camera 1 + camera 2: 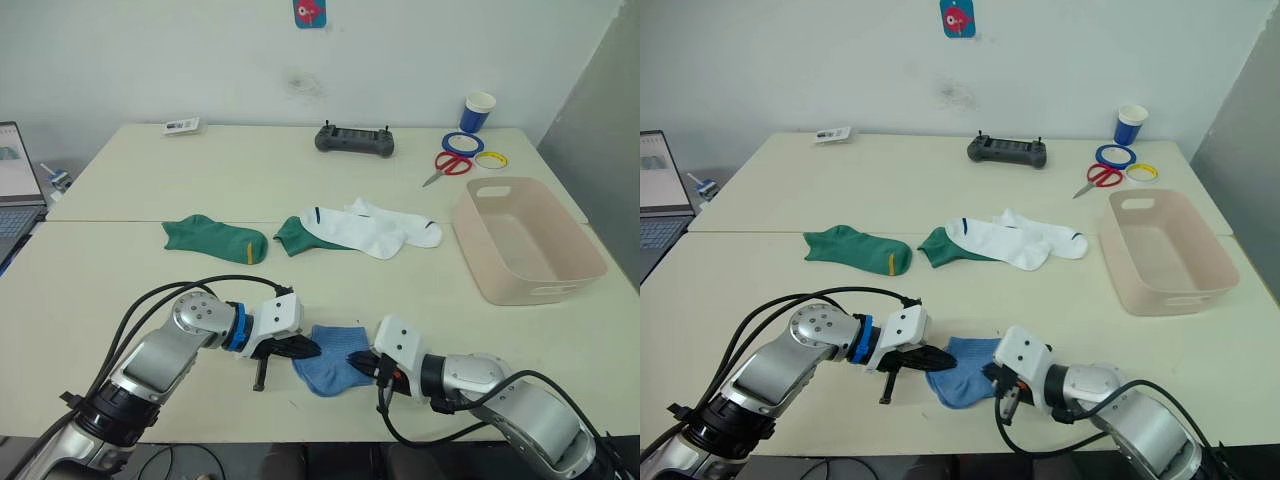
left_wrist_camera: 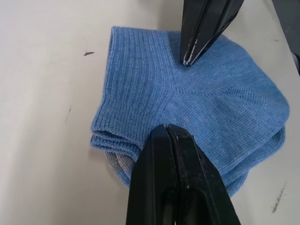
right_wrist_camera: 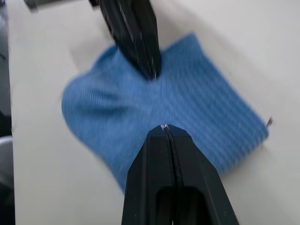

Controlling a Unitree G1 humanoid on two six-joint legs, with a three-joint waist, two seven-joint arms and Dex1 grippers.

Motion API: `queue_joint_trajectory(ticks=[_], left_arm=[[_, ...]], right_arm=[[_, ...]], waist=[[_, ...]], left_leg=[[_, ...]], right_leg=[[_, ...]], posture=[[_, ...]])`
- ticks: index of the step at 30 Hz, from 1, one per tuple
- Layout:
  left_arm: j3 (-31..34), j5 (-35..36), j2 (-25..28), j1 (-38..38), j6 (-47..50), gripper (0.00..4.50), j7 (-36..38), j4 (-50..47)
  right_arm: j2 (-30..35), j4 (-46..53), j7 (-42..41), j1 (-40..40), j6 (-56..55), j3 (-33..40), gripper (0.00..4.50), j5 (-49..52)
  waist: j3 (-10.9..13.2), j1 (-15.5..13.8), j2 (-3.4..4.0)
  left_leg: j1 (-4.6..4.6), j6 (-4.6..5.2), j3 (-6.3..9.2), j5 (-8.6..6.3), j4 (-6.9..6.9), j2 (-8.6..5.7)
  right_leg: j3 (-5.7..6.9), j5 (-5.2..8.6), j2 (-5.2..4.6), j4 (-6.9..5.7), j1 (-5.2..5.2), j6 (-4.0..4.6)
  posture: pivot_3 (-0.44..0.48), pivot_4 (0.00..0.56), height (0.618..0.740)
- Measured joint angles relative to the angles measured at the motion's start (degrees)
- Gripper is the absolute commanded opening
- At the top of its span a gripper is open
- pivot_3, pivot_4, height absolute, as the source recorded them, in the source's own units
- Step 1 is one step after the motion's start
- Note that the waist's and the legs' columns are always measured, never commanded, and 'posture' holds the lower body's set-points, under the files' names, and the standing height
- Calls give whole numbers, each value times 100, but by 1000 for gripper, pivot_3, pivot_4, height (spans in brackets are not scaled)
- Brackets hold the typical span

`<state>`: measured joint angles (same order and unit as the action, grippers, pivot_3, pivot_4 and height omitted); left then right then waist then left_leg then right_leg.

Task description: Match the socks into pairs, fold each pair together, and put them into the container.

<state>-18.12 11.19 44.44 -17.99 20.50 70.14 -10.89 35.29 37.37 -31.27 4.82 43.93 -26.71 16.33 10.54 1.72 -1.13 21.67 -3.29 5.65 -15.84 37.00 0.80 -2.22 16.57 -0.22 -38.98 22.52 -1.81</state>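
The folded pair of socks [image 1: 332, 372] near the table's [image 1: 150, 290] front edge was light blue with fine ribbing, pressed between black gripper fingers [image 2: 206, 23] on a cream table top. Two socks were dark green, one [image 1: 215, 238] with a small yellow mark and the other [image 1: 297, 238] partly under two white socks [image 1: 375, 228] with dark cuff marks. The container [image 1: 525, 240] by the right edge was pale pink-beige, and at the far right corner stood a blue-and-white cup [image 1: 478, 111], red-handled scissors [image 1: 448, 166], and blue [image 1: 462, 143] and yellow [image 1: 491, 159] rings.
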Motion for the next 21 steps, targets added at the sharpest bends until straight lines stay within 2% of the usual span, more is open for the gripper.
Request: queue_joint_trajectory(ticks=[9,14,20,21], left_arm=[[63,144,17,21,-207,0,191,188],[108,512,99,-315,-52,0,617,-14],[105,357,139,-474,-159,0,676,185],[69,274,139,-459,-218,0,675,271]], right_arm=[[219,331,-36,-678,-312,528,28,-47],[-138,893,213,-989,191,1471,28,516],[-294,1035,584,-1104,805,1772,28,608],[-382,1031,628,-1064,934,1827,188,717]], waist=[[-1,20,-1],[-1,-3,-2],[-1,24,-2],[-1,27,-2]], left_leg=[[-42,0,-8,0,-2,2],[-25,0,1,0,-2,2],[-30,0,-9,0,-3,1],[-32,0,-8,0,-4,3]], right_leg=[[-7,-2,1,-3,-36,1],[2,-1,2,1,-29,1],[-8,-1,2,0,-26,1],[-7,-1,4,-1,-26,2]], posture=[[0,150,740],[0,150,740],[0,150,740],[0,150,740]])
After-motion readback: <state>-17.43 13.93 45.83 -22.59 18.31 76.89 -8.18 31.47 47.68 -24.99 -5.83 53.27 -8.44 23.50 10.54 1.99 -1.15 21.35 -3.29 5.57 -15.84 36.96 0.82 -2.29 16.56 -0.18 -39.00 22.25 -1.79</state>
